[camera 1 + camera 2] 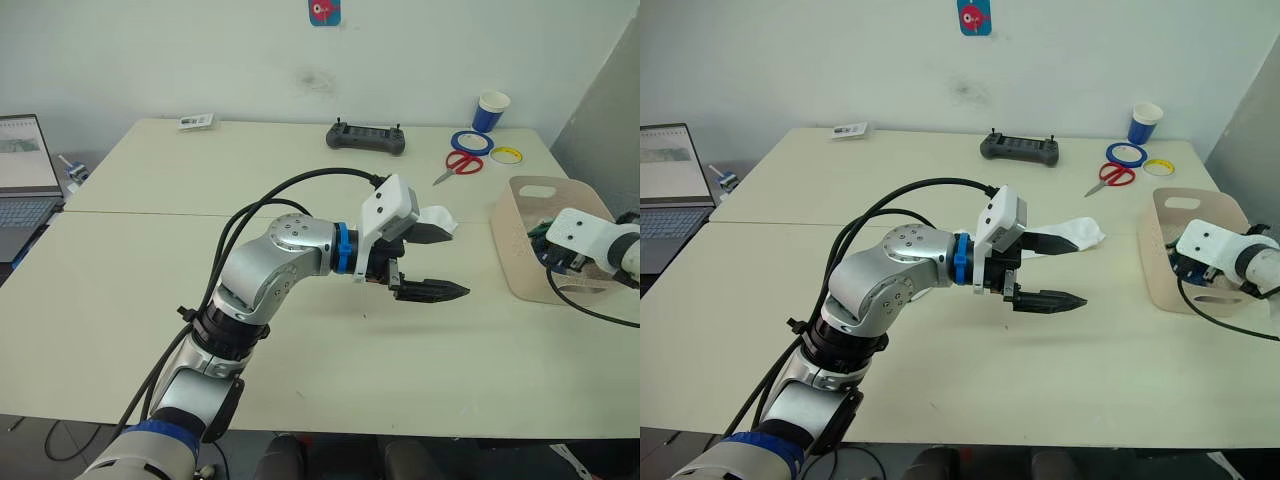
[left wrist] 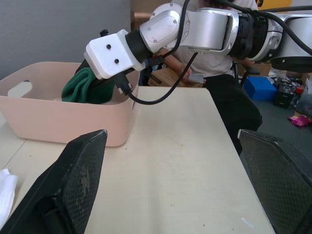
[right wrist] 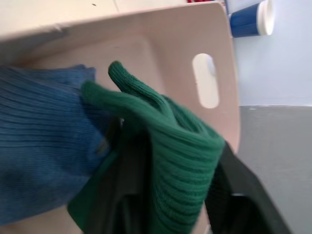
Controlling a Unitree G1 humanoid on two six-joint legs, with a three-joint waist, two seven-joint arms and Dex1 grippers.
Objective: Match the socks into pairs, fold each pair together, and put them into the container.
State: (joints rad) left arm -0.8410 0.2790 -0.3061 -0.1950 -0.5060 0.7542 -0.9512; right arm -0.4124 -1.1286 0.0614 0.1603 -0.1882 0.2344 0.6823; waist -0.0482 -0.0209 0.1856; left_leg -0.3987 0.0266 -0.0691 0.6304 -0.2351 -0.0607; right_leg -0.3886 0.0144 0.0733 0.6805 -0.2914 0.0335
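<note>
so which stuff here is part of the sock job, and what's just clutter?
Job: green socks held by right end effector, blue socks, white sock, tub.
Clutter: controller, scissors, tape rolls, cup, laptop.

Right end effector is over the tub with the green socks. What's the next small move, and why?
Probably open the right end effector and let go: the green socks it grips are already inside the tub, beside the blue socks. After that the white sock on the table near the open left end effector is left.
</note>
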